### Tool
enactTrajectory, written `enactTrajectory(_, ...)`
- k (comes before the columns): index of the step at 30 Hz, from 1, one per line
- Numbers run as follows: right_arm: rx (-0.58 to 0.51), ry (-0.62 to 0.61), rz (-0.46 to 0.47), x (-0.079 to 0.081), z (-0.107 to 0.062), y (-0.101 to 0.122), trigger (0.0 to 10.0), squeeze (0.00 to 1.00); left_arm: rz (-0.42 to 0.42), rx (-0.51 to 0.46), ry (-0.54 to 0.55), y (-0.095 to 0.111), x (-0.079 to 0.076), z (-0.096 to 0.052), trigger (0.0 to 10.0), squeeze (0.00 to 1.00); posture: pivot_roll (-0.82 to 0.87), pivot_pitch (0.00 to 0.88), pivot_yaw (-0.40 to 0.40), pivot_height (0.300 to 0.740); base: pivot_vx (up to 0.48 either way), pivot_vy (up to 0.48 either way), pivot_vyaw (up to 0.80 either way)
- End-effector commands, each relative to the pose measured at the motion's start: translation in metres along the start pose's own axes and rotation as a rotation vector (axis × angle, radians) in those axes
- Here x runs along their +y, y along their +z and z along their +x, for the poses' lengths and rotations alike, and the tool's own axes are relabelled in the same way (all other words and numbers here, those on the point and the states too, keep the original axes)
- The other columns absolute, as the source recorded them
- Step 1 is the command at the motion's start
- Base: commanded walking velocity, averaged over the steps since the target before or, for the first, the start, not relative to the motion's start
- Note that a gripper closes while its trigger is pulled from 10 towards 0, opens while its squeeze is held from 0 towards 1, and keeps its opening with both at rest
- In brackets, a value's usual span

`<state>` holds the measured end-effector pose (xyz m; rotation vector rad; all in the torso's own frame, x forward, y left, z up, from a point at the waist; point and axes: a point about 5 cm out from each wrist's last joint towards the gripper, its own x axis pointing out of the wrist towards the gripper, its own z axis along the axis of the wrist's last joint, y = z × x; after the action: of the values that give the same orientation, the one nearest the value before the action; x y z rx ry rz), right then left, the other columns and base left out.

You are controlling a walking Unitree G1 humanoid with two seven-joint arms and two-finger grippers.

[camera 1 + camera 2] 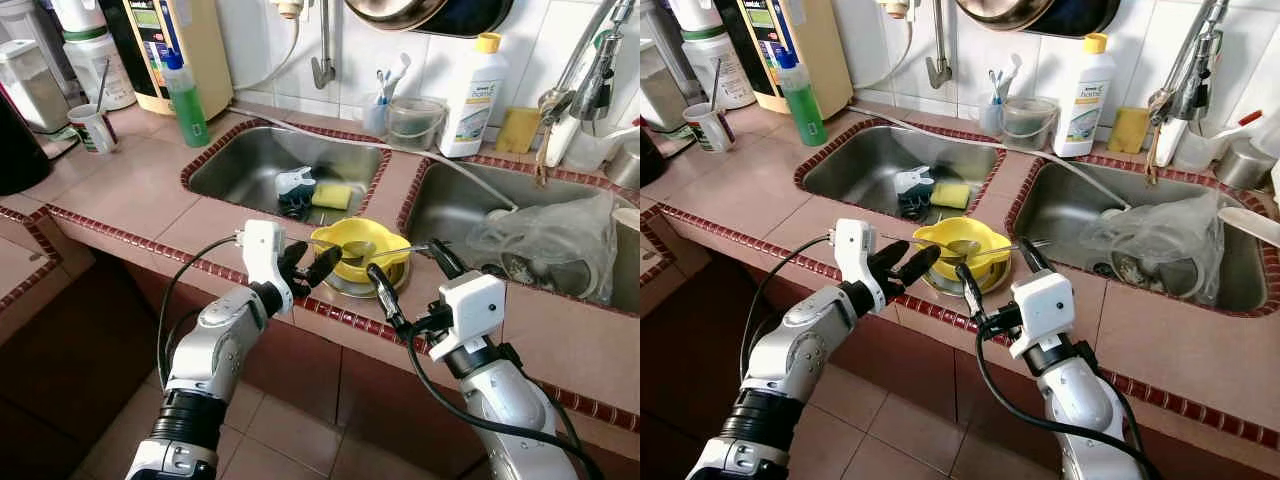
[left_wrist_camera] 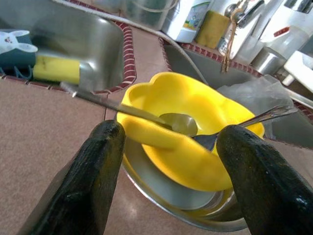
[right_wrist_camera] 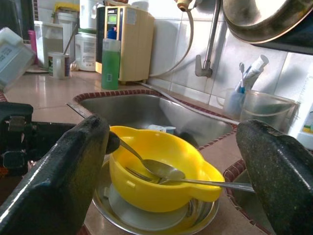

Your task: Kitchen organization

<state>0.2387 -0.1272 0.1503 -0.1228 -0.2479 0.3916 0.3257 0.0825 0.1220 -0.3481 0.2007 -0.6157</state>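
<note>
A yellow bowl sits on a steel plate on the tiled counter strip between the two sinks. A metal spoon and a metal fork lie in it: the spoon has its handle pointing left, the fork has its handle sticking out to the right. My left gripper is open just left of the bowl, at its rim. Right of the bowl, my right gripper is open at the counter's front edge. In both wrist views the bowl lies between the spread black fingers, with nothing held.
The left sink holds a yellow sponge and a white-and-dark scrubber. A crumpled plastic bag fills the right sink. A green bottle, a cup, a clear tub and a white detergent bottle stand along the back.
</note>
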Motion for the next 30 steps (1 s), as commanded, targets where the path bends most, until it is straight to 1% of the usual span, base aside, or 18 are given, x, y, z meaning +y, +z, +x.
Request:
enactTrajectory(1, -0.021, 0.009, -0.003, 0.003, 0.000, 0.006, 10.0, 0.00, 0.006, -0.010, 0.010, 0.005, 0.001, 0.002, 10.0, 0.00, -0.10, 0.000, 0.076, 0.740, 0.000, 0.000, 0.00)
enactTrajectory(7, -0.020, 0.009, -0.001, 0.004, 0.000, 0.007, 10.0, 0.00, -0.002, -0.008, 0.008, 0.006, 0.000, 0.004, 10.0, 0.00, -0.10, 0.000, 0.076, 0.740, 0.000, 0.000, 0.00)
enactTrajectory(13, -0.022, 0.009, 0.002, 0.005, 0.001, 0.007, 10.0, 0.00, 0.007, -0.029, 0.033, 0.009, 0.001, 0.007, 10.0, 0.00, -0.11, 0.000, 0.078, 0.740, 0.000, 0.000, 0.00)
enactTrajectory(16, -0.022, 0.007, 0.003, 0.005, 0.001, 0.007, 10.0, 0.00, 0.023, -0.048, 0.046, 0.013, 0.003, 0.008, 10.0, 0.00, -0.11, 0.000, 0.078, 0.740, 0.000, 0.000, 0.00)
enactTrajectory(18, -0.022, 0.007, 0.002, 0.005, 0.001, 0.007, 10.0, 0.00, 0.012, -0.068, 0.058, 0.017, 0.005, 0.009, 10.0, 0.00, -0.11, 0.000, 0.078, 0.740, 0.000, 0.000, 0.00)
enactTrajectory(24, -0.019, 0.005, 0.001, 0.006, 0.000, 0.007, 10.0, 0.00, 0.021, -0.102, 0.068, 0.028, 0.008, 0.008, 10.0, 0.00, -0.11, 0.000, 0.077, 0.740, 0.000, 0.000, 0.00)
enactTrajectory(30, -0.015, 0.004, 0.000, 0.006, 0.000, 0.006, 10.0, 0.00, 0.021, -0.117, 0.063, 0.032, 0.008, 0.007, 10.0, 0.00, -0.10, 0.000, 0.076, 0.740, 0.000, 0.000, 0.00)
